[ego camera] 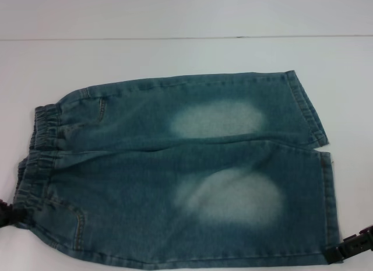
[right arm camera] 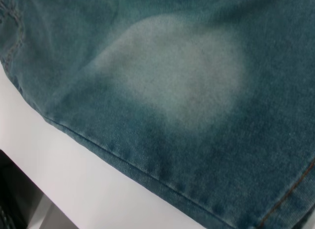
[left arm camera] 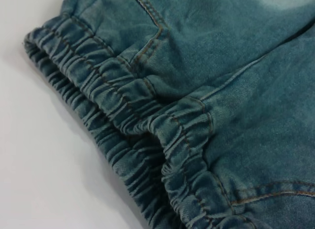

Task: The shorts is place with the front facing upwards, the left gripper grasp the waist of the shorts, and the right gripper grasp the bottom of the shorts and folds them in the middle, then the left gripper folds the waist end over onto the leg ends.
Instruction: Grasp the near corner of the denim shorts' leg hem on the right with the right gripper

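Note:
The shorts (ego camera: 175, 183) lie flat on the white table, blue-green denim with two pale faded patches. The gathered waist (ego camera: 38, 148) is at the left and the bottom of the shorts (ego camera: 326, 195), two stitched leg hems, at the right. My left gripper (ego camera: 8, 215) shows as a black tip at the near corner of the waist, touching the cloth. At the near hem corner my right gripper (ego camera: 348, 249) shows as a black tip. The left wrist view is filled by the ruched waist (left arm camera: 123, 115). The right wrist view shows a pale patch (right arm camera: 182, 76) and the near side seam.
The white table (ego camera: 175, 55) extends behind the shorts to a line where it meets the wall. In the right wrist view the table's front edge (right arm camera: 34, 189) runs close below the shorts' side seam, with dark space beyond it.

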Robot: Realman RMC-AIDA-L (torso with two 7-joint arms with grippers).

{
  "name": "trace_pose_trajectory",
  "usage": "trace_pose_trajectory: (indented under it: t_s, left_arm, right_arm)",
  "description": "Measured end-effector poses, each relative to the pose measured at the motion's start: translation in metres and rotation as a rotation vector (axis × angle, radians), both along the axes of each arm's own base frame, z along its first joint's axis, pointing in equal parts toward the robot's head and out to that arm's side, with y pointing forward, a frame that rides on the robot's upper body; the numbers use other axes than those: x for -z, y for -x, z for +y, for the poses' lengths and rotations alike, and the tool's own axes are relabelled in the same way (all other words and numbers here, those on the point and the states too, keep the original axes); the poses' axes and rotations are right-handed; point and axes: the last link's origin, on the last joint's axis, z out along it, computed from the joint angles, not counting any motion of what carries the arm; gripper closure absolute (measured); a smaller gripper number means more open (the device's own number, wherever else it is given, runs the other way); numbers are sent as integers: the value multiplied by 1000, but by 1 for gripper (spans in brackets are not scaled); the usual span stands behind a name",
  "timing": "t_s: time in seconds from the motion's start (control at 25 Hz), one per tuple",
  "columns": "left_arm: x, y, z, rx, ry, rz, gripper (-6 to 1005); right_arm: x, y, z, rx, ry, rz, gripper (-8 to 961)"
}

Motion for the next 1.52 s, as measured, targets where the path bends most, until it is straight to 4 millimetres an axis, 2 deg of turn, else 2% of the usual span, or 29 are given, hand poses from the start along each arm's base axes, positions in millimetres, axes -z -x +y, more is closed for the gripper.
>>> trace_pose_trajectory:
  t_s: [1.04,1.52]
  left_arm:
    - [4,1,-1,-5,6,-1,912]
    - [4,0,0,1,11,3,912]
  right_arm:
    - [10,-3,-2,11,33,3,37]
    - [12,-4,3,-2,17,-3,41]
